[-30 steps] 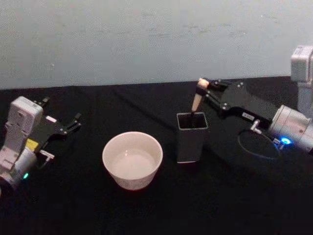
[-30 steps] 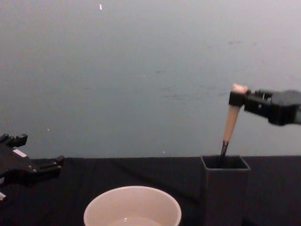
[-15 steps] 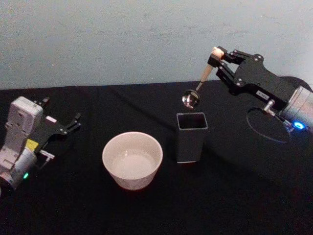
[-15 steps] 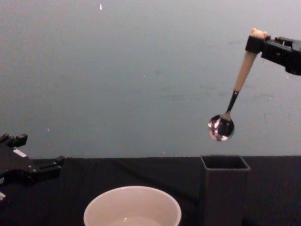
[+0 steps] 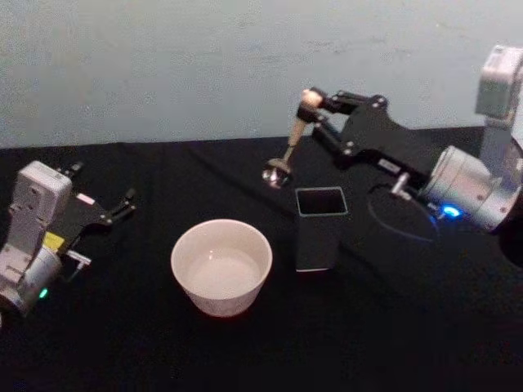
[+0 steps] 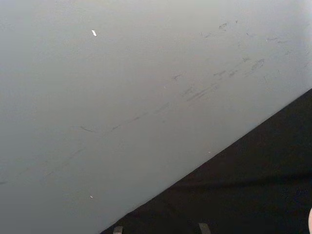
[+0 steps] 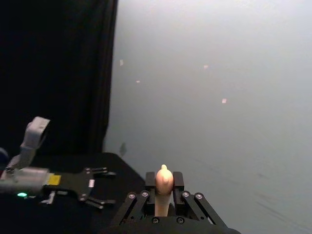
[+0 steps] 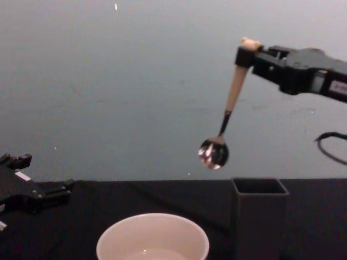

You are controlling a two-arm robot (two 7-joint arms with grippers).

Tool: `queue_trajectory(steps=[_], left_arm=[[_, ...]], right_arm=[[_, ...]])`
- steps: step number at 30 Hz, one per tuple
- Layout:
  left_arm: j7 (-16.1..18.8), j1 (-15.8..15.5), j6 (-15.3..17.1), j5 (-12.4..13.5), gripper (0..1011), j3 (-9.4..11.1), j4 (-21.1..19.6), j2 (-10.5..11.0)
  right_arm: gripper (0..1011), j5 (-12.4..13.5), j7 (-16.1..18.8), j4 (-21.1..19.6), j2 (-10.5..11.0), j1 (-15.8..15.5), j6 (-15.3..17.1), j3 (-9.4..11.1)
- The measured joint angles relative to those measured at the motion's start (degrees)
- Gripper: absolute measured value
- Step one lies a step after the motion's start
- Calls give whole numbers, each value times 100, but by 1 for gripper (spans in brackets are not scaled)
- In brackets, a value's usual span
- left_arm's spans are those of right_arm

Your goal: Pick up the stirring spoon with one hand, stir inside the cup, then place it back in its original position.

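Note:
My right gripper [image 5: 312,104] [image 8: 245,53] [image 7: 165,187] is shut on the top of the stirring spoon's beige handle. The stirring spoon [image 5: 289,144] [image 8: 227,108] hangs in the air with its shiny bowl down, clear of the dark square holder [image 5: 319,229] [image 8: 259,216] and a little to its left, between holder and cup. The cream cup [image 5: 221,266] [image 8: 153,237] stands on the black table left of the holder. My left gripper [image 5: 122,204] [image 8: 49,190] rests open at the table's left side, far from both.
A black cloth covers the table [image 5: 392,327], with a pale wall behind. A loop of cable [image 5: 400,224] hangs under the right arm near the holder. There is free room in front of the cup and holder.
The right gripper lifted the spoon out of the holder, then carried it leftward and slightly lower, toward the cup. The left arm has stayed put.

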Motion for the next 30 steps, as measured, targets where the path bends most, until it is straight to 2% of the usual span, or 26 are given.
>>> queue_trajectory(steps=[19, 23, 30], left_arm=[[0, 0, 0, 0, 1001, 0, 0, 0], [0, 0, 0, 0, 1001, 0, 0, 0], [0, 0, 0, 0, 1001, 0, 0, 0]], right_arm=[[205, -362, 433, 455, -301, 212, -172, -678], [205, -515, 489, 688, -393, 265, -270, -848], [205, -729, 523, 1055, -547, 344, -459, -998]])
